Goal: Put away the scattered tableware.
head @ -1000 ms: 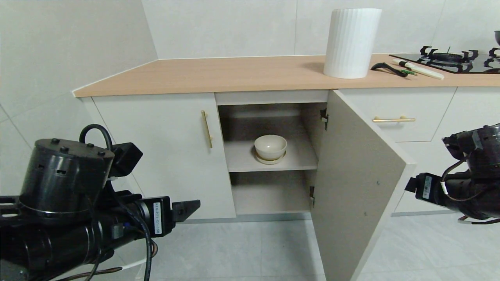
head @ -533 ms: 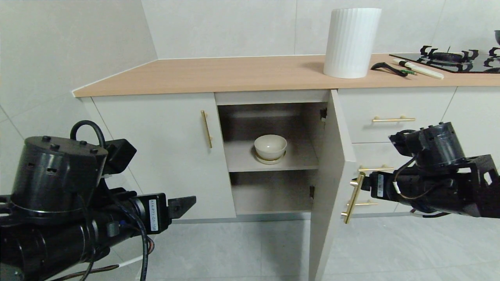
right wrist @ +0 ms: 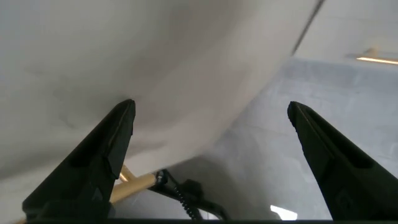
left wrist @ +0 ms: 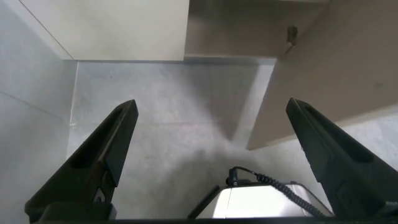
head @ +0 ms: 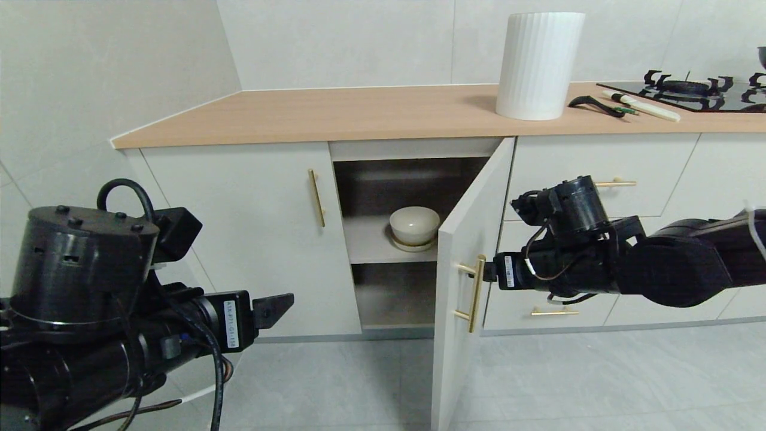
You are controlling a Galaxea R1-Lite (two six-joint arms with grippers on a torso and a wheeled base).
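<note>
Right gripper (head: 483, 272) is sitting at gold bar handle (head: 476, 293) of half-open white cabinet door (head: 461, 239).
Its fingers and those of left gripper (head: 281, 305) are gaping wide, empty; cream ceramic bowl (head: 414, 224) is sitting on upper shelf (head: 371, 239), at its 10 o'clock.

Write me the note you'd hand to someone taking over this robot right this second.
Left gripper: open, empty, held low over the floor to the left of the open cabinet.
Right gripper: open, gripping nothing, at the outer face of the cabinet door by its gold handle.
Things: the bowl sits on a small plate on the upper shelf.
Done: bowl and plate are put away.
Left: the door stands about half open, so probably push it shut. A few utensils lie on the counter; perhaps those too.
</note>
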